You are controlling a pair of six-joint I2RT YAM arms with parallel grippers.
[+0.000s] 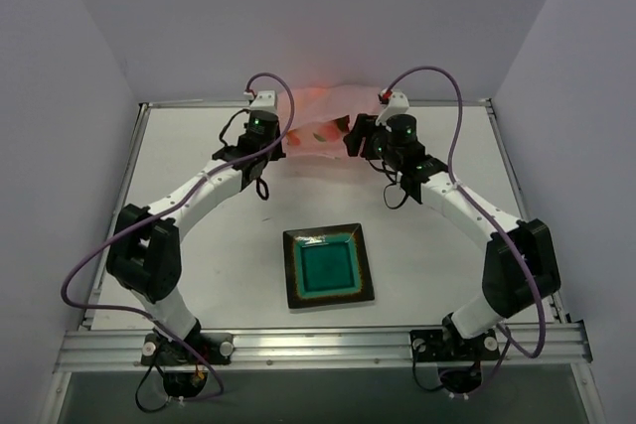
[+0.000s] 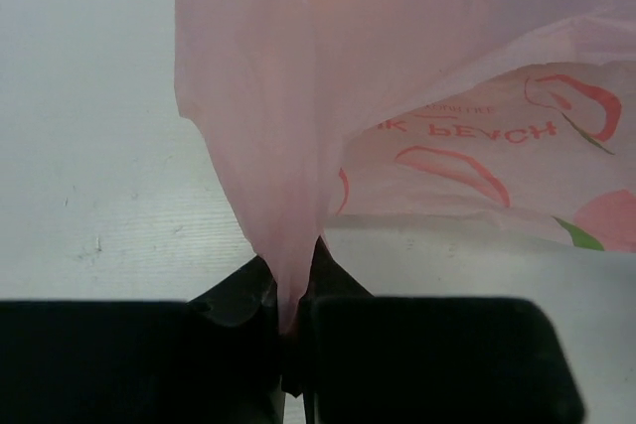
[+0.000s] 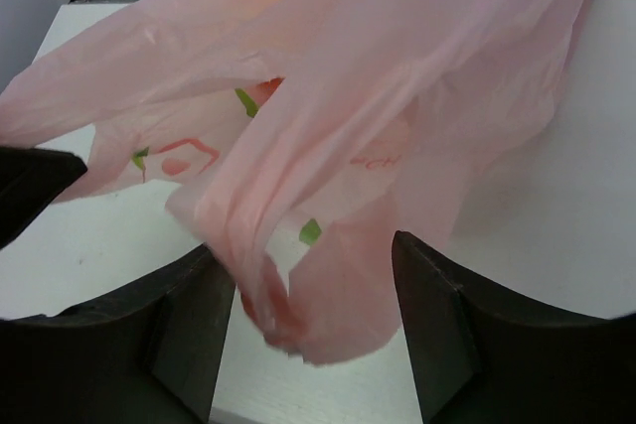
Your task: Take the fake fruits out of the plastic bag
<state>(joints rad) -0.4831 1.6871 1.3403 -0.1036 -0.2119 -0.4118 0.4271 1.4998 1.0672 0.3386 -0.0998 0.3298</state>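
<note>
The pink plastic bag [image 1: 320,124] hangs stretched between my two grippers at the far middle of the table. My left gripper [image 1: 279,142] is shut on a gathered fold of the bag [image 2: 288,245]. My right gripper [image 1: 352,136] is open, and a bunched handle of the bag [image 3: 318,305] hangs loose between its fingers [image 3: 437,325] without being pinched. A reddish glow shows at the bag's top [image 1: 316,94]. The fake fruits themselves are hidden inside the bag; only printed peach pictures show on the film.
A square teal dish [image 1: 329,265] with a dark rim lies on the white table in front of the arms, holding nothing. The table's back edge [image 1: 318,103] meets the grey wall just behind the bag.
</note>
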